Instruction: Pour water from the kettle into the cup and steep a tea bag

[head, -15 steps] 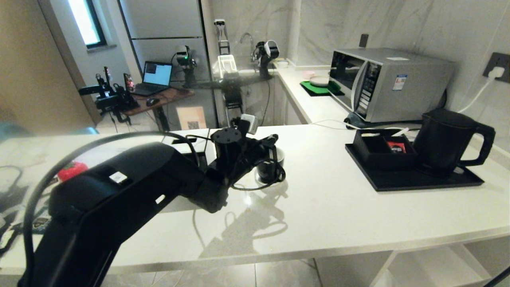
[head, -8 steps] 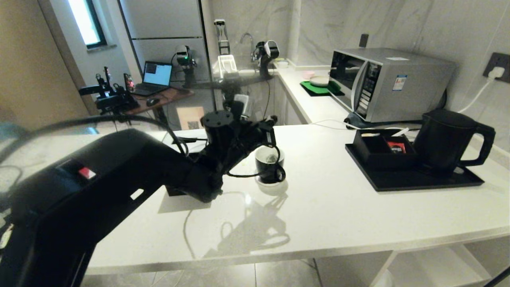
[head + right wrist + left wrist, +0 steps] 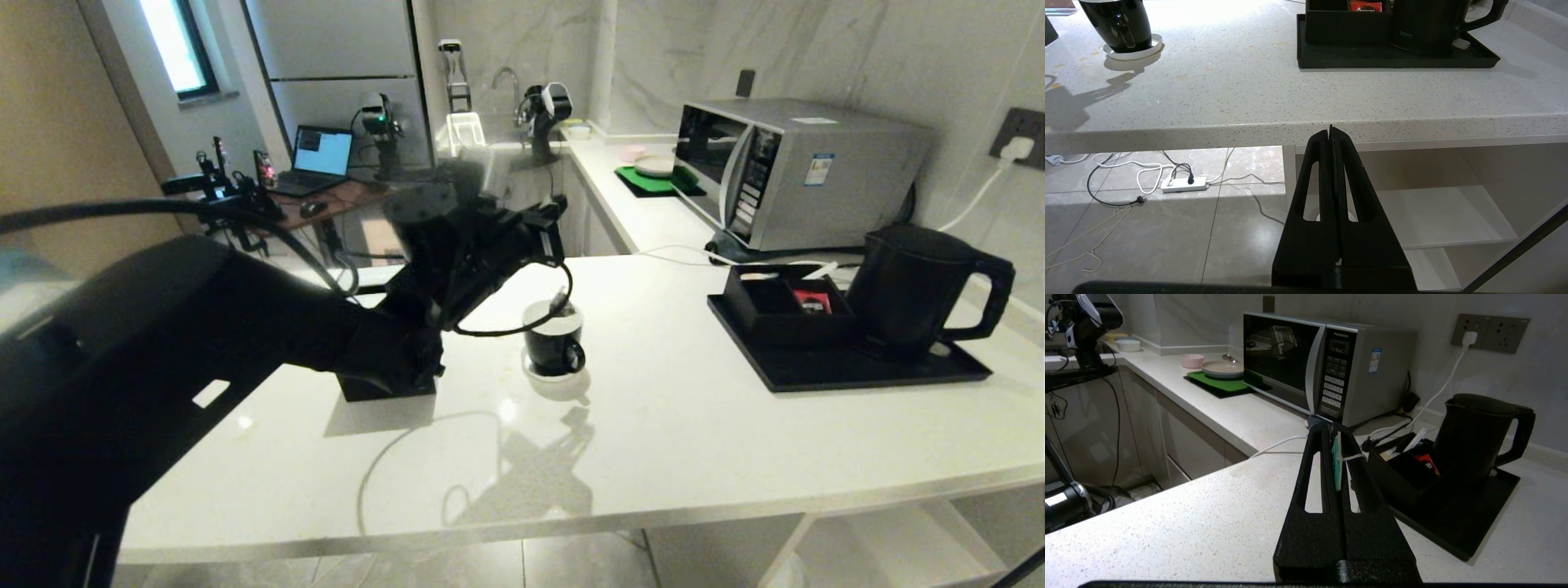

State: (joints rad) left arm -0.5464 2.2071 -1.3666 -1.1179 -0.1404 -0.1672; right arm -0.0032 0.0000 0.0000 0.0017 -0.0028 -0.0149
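At a pale stone kitchen counter (image 3: pixel 669 425). Pinched the tea bag's paper tag (image 3: pixel 1336 465) in the clamped left gripper (image 3: pixel 1335 430), above the cup (image 3: pixel 553 347), with the tea bag (image 3: pixel 560 304) dangling at the rim. Judged as 1 dip of steeping; next, likely a gentle lowering. Parked the right gripper (image 3: pixel 1331 132), closed and empty, under the counter edge. Saw the kettle (image 3: pixel 910 286) on its tray (image 3: pixel 816 371), well apart.

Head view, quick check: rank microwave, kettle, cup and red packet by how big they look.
1. microwave
2. kettle
3. cup
4. red packet
The microwave sits farther back, yet looks largest.
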